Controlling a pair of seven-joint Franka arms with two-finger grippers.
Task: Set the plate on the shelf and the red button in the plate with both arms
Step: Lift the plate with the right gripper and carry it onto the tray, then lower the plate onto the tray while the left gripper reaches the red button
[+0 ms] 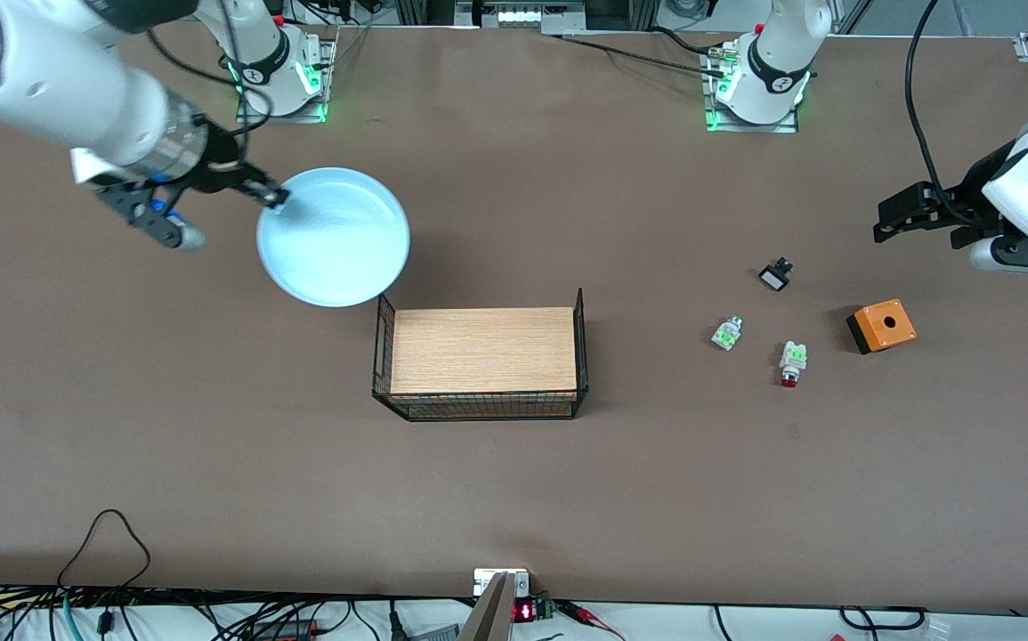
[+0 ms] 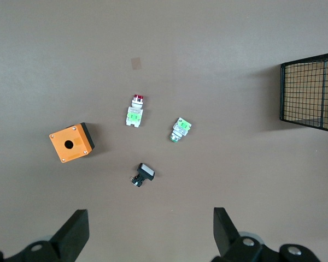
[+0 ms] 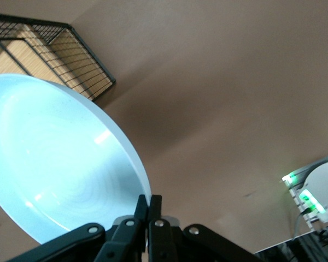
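Two arms are at work in the front view: the right gripper (image 1: 271, 194), in the upper left of the frame, is closed on the rim of the plate (image 1: 333, 237) and holds it in the air, close to the wire basket (image 1: 481, 356) with the wooden floor at the centre of the frame. The plate looks stiff, smooth and probably breakable, so a pinch on the raised rim is the natural hold, but I judge it may swing or slip. The left gripper (image 1: 918, 214) waits at the right edge of the frame with its fingers spread and empty. The red button (image 1: 792, 362) lies on the brown table (image 1: 514, 499) in the right half, between the green part without cap (image 1: 726, 334) and the orange box (image 1: 881, 326); the black part (image 1: 775, 274) lies above them in the frame. In the left wrist view the red button (image 2: 134, 111) lies above the centre; it seems light and hard, best taken across its white body. The table is flat and matt, with much room around the parts. In the right wrist view the fingertips meet on the rim of the plate (image 3: 54, 164), at the bottom of the frame.
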